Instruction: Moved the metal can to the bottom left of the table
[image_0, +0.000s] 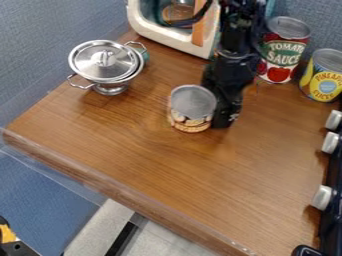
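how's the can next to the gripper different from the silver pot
The pot has two loop handles, while the can has none. The pot's lid rises to a knob; the can's top is flat. The pot is bare, shiny metal, whereas the can wears a printed label. The pot is also wider than the can. Both stand upright, with round metal tops.
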